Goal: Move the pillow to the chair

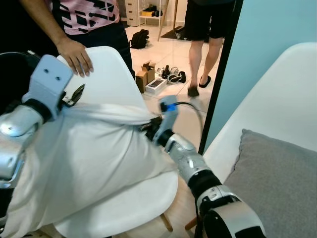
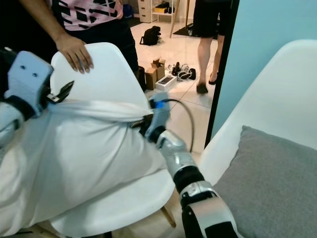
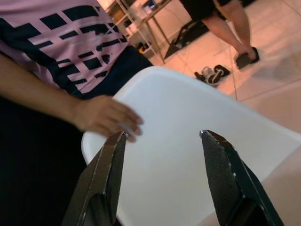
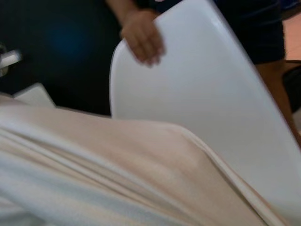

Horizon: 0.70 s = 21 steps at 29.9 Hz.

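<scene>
Left claw [image 1: 78,94] up at the pillow's upper left corner, fingers [image 3: 106,176] spread apart in the left wrist view, nothing pinched between them, white chair back beyond. White pillow [image 1: 89,158] held up in front of the white shell chair [image 1: 116,82], not yet resting on it, top edge held by the right claw only. Resting on the chair's top edge, a person's hand [image 1: 75,55], pink patterned shirt above it. Right claw [image 1: 147,126] at the pillow's upper right corner, seemingly clamped on the fabric bunched there, though the fingertips lie buried in the folds. Behind the chair, open cardboard boxes [image 1: 147,75] and shoes on the tiled floor [image 1: 168,49], with a second person's legs [image 1: 200,59] standing near them. Far right, a second white chair [image 1: 277,94] carrying a grey cushion [image 1: 277,178].
</scene>
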Tool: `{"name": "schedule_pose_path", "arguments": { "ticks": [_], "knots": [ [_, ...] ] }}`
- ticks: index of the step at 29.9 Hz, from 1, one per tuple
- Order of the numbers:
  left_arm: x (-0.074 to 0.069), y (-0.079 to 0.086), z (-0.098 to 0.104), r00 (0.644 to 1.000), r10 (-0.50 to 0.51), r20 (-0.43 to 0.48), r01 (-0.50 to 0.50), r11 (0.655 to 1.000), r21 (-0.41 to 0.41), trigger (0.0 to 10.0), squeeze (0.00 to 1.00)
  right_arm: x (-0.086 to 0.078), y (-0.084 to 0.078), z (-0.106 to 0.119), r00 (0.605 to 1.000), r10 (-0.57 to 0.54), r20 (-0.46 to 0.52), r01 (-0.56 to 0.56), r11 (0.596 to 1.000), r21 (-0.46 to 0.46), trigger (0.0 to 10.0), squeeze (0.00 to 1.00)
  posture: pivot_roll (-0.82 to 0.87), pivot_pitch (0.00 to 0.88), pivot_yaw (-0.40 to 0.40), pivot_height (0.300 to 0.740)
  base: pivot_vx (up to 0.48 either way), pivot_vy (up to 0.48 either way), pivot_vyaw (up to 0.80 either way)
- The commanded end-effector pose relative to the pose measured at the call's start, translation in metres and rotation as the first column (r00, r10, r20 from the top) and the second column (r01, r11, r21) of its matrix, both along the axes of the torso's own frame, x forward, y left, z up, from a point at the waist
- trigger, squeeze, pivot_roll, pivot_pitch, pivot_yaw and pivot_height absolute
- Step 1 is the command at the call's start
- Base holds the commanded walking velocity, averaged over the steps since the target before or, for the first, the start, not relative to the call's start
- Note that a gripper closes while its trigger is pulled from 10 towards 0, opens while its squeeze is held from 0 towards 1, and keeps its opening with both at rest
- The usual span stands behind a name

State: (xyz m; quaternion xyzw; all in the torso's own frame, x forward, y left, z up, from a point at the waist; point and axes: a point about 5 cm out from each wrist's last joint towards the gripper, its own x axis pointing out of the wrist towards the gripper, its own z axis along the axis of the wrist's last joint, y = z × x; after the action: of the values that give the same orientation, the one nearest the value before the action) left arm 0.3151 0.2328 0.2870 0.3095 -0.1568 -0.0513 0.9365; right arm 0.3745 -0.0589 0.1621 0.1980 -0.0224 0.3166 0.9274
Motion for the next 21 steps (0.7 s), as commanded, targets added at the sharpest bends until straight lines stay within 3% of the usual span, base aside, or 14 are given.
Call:
{"name": "schedule_pose_path", "arguments": {
  "ticks": [1,3,6,7,8,10,11,12,13,14,15,17,21],
  "knots": [
    [-0.011,0.052,0.03,0.953,0.267,0.145,-0.266,0.964,-0.031,10.0,0.0,0.002,-0.089,-0.026,0.935,-0.33,-0.13,0.342,0.936,0.079,10.0,0.0,0.18,0.0,0.029,0.31,0.0,0.0,0.0],
    [-0.002,0.048,0.033,0.949,0.255,0.185,-0.245,0.967,-0.073,10.0,0.0,0.004,-0.095,-0.021,0.921,-0.374,-0.106,0.383,0.921,0.07,10.0,0.0,0.17,0.0,0.034,0.31,0.0,0.0,0.0],
    [0.002,0.046,0.034,0.947,0.249,0.203,-0.237,0.968,-0.085,10.0,0.0,0.004,-0.097,-0.02,0.915,-0.391,-0.098,0.397,0.916,0.062,10.0,0.0,0.17,0.0,0.034,0.31,0.0,0.0,0.0],
    [0.007,0.042,0.035,0.949,0.23,0.215,-0.215,0.972,-0.093,10.0,0.0,0.005,-0.097,-0.023,0.903,-0.42,-0.089,0.418,0.907,-0.043,10.0,0.0,0.17,0.0,0.037,0.31,0.0,0.0,0.0],
    [0.007,0.042,0.035,0.949,0.23,0.215,-0.215,0.972,-0.093,10.0,0.0,0.005,-0.097,-0.023,0.903,-0.42,-0.089,0.418,0.907,-0.043,10.0,0.0,0.17,0.0,0.037,0.31,0.0,0.0,0.0],
    [0.023,0.028,0.029,0.959,0.162,0.231,-0.15,0.986,-0.069,10.0,0.0,0.006,-0.092,-0.027,0.893,-0.448,-0.041,0.43,0.877,-0.214,10.0,0.0,0.15,0.0,0.038,0.31,0.0,0.0,0.0],
    [0.029,0.022,0.023,0.963,0.138,0.232,-0.127,0.99,-0.063,10.0,0.0,0.006,-0.088,-0.027,0.898,-0.439,-0.033,0.421,0.879,-0.225,10.0,0.0,0.15,0.0,0.036,0.31,0.0,0.0,0.0],
    [0.034,0.017,0.018,0.97,0.108,0.219,-0.095,0.993,-0.07,9.4,0.0,0.006,-0.086,-0.027,0.903,-0.428,-0.029,0.412,0.883,-0.223,10.0,0.0,0.15,0.0,0.036,0.31,0.0,0.0,0.0],
    [0.037,0.014,0.013,0.974,0.097,0.207,-0.083,0.993,-0.079,0.7,0.0,0.006,-0.085,-0.026,0.905,-0.425,-0.028,0.409,0.885,-0.22,10.0,0.0,0.15,0.0,0.034,0.31,0.0,0.0,0.0],
    [0.037,0.014,0.013,0.974,0.097,0.207,-0.083,0.993,-0.079,0.7,0.0,0.006,-0.085,-0.026,0.905,-0.425,-0.028,0.409,0.885,-0.22,10.0,0.0,0.15,0.0,0.034,0.31,0.0,0.0,0.0],
    [0.04,0.01,0.007,0.978,0.078,0.193,-0.062,0.994,-0.087,0.0,0.0,0.005,-0.084,-0.026,0.906,-0.422,-0.025,0.407,0.887,-0.218,10.0,0.0,0.15,0.0,0.034,0.31,0.0,0.0,0.0],
    [0.046,-0.002,-0.003,0.986,0.023,0.167,-0.009,0.996,-0.087,0.0,0.0,0.005,-0.083,-0.024,0.906,-0.424,-0.003,0.412,0.881,-0.232,10.0,0.0,0.14,0.0,0.027,0.31,0.0,0.0,0.0],
    [0.048,-0.01,-0.007,0.987,-0.014,0.161,0.028,0.996,-0.085,0.0,0.0,0.005,-0.084,-0.023,0.9,-0.435,0.008,0.423,0.871,-0.25,10.0,0.0,0.14,0.0,0.023,0.31,0.0,0.0,0.0]
  ]
}}
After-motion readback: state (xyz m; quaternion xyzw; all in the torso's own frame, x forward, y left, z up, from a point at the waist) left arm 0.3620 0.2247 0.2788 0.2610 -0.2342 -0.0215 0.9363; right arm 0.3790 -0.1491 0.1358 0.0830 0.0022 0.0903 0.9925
